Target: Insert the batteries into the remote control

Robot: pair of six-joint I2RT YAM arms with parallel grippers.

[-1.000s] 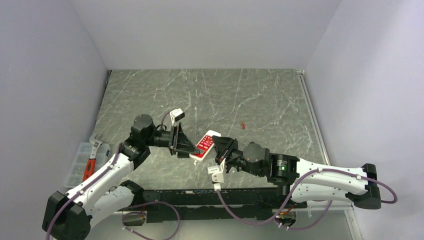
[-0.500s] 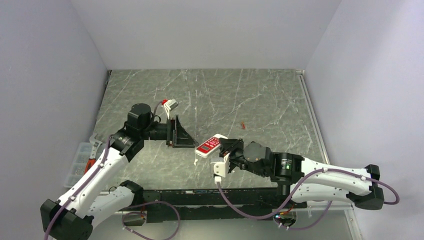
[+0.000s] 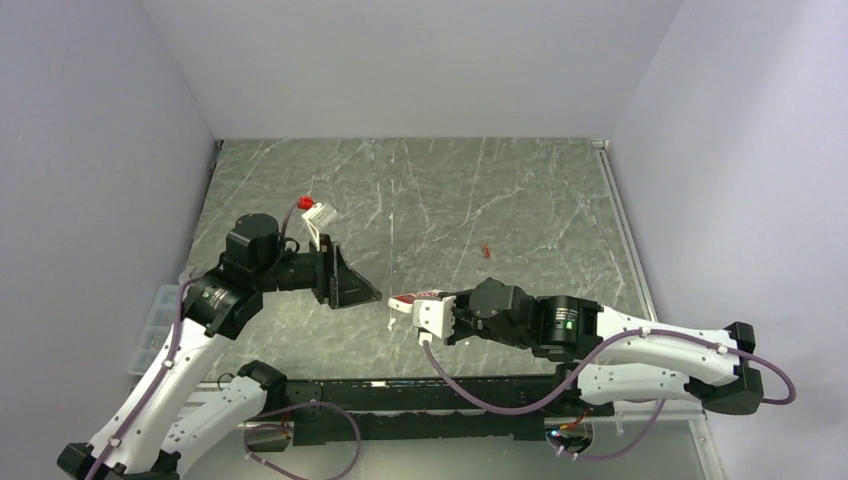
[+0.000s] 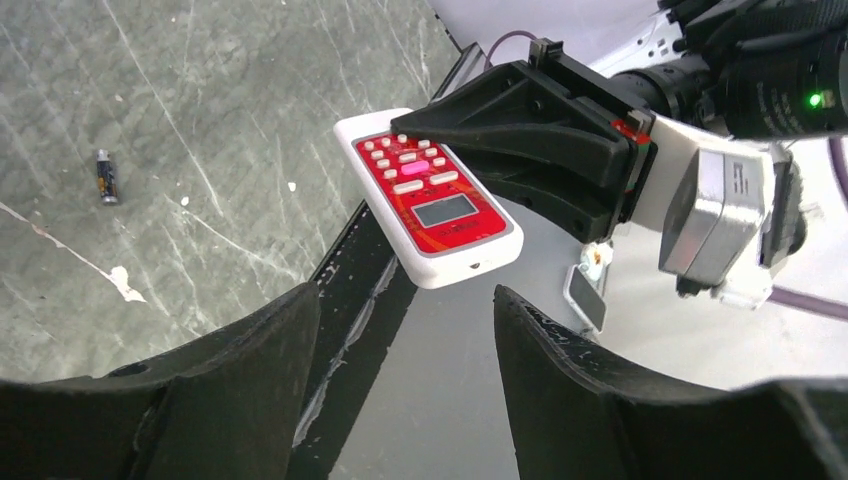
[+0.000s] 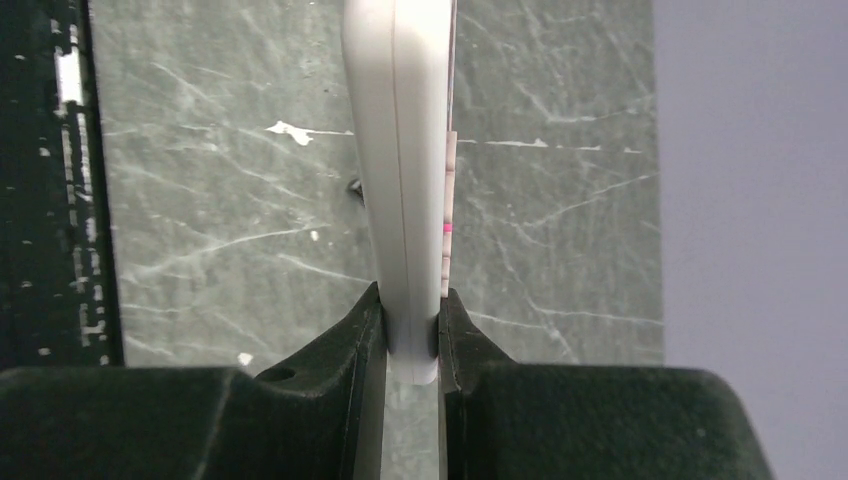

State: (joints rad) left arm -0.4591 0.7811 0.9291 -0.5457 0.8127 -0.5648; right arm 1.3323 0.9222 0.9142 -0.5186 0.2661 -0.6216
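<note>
The right gripper (image 5: 410,325) clamps one end of the remote control (image 4: 430,195), held off the table (image 3: 500,190). The left gripper (image 4: 405,310) stands open just left of the remote, not touching it — one battery (image 4: 105,177) lies on the table beyond it.

Delta over the last second: left gripper (image 4: 402,297) lets go of the remote control (image 4: 430,200) and backs off to the left, jaws now spread wide and well apart from it, where before they were right against its end. The right gripper (image 5: 410,305) rolls at the wrist, so from above the remote control goes from red face up to edge-on and sits slightly lower in that view. The left arm (image 3: 215,305) also swings out left with the retreat.
</note>
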